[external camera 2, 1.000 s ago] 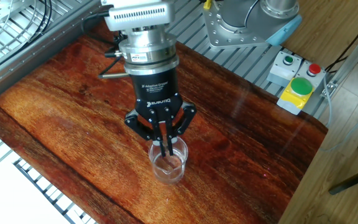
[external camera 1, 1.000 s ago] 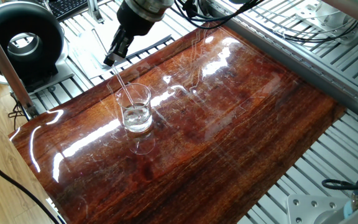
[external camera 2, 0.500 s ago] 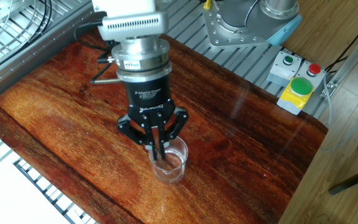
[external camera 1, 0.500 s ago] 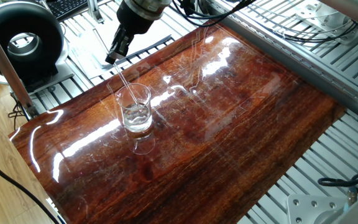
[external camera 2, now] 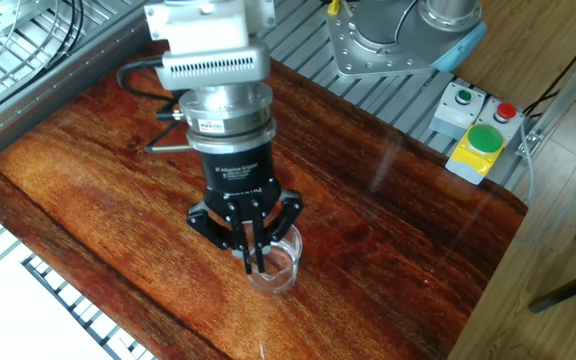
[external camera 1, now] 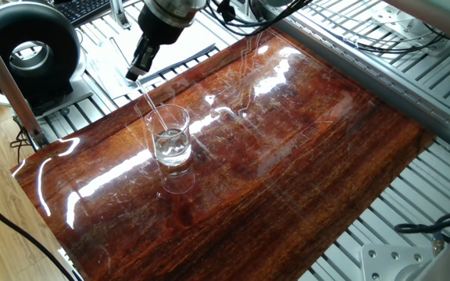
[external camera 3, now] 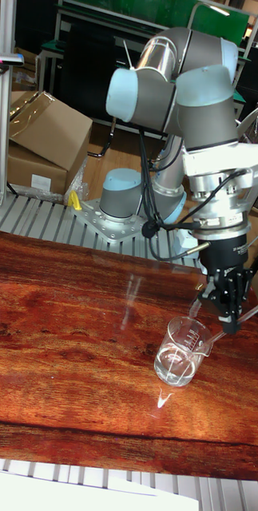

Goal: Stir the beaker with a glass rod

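The beaker [external camera 1: 170,139] is a small clear glass cup with a little clear liquid, standing upright on the glossy wooden board [external camera 1: 303,148]. The glass rod [external camera 1: 153,109] slants down from my gripper [external camera 1: 135,74] into the beaker, its lower end in the liquid. My gripper is shut on the rod's upper end, well above the rim. In the other fixed view the gripper [external camera 2: 252,262] hangs over the beaker [external camera 2: 276,270] and covers part of it. The tall fixed view shows the gripper [external camera 3: 230,323] to the right of the beaker [external camera 3: 180,351], with the rod [external camera 3: 212,342] angled into it.
A black round device [external camera 1: 26,47] stands beyond the board's left corner. A box with red and green buttons [external camera 2: 478,140] sits past the far right edge. Slatted aluminium frame [external camera 1: 412,86] and cables surround the board. Cardboard boxes [external camera 3: 33,136] lie behind the table.
The gripper has shifted a little away from the beaker's centre toward the board's near-left edge, carrying the rod's top with it, so the rod leans more. The beaker has stayed put.
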